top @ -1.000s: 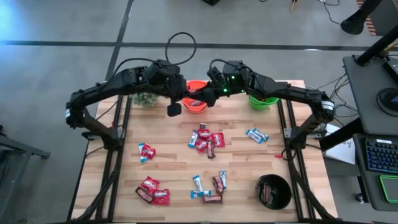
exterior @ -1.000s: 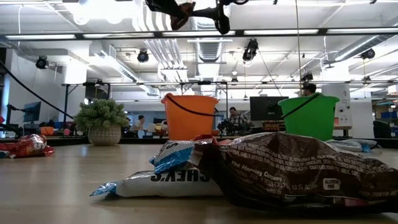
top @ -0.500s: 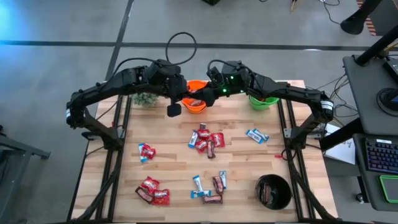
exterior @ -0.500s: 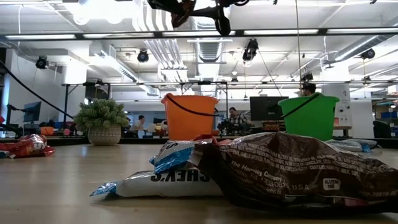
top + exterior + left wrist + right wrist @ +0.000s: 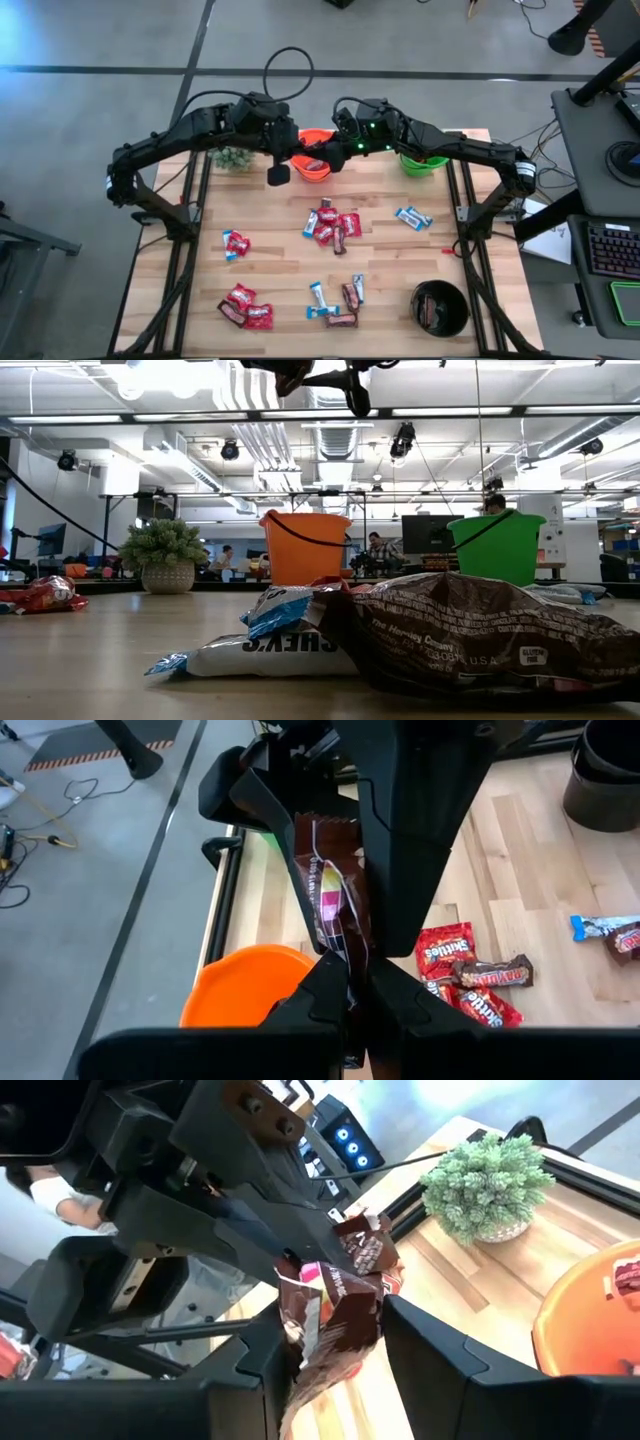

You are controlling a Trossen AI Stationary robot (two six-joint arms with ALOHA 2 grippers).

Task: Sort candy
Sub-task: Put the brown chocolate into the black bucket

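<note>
A dark brown candy bar (image 5: 335,890) with a pink and yellow label hangs in the air by the orange bucket (image 5: 314,136), at the table's far edge. My left gripper (image 5: 358,988) and my right gripper (image 5: 335,1365) meet there, and only the left is shut on the bar; the right is still part open around it. From above, the two grippers (image 5: 310,160) show tip to tip. Other candy lies loose on the table: a middle heap (image 5: 331,225), red packets (image 5: 246,308), and blue-and-white bars (image 5: 412,216). My left gripper pinches one end of the bar (image 5: 347,963) between its two fingers. It comes from the table's left, slanting down. The bar stands out past the fingertips, clear of the table. My right gripper has the bar's other end (image 5: 338,1312) between its two fingers (image 5: 432,1352). It comes from the table's right, almost level. The wrapper is crumpled where the two grippers meet, and the bar is clear of the table.
A green bucket (image 5: 425,162) stands at the far right and a black bucket (image 5: 440,308) at the near right. A small potted plant (image 5: 234,158) sits at the far left. Bare wood lies between the candy heaps.
</note>
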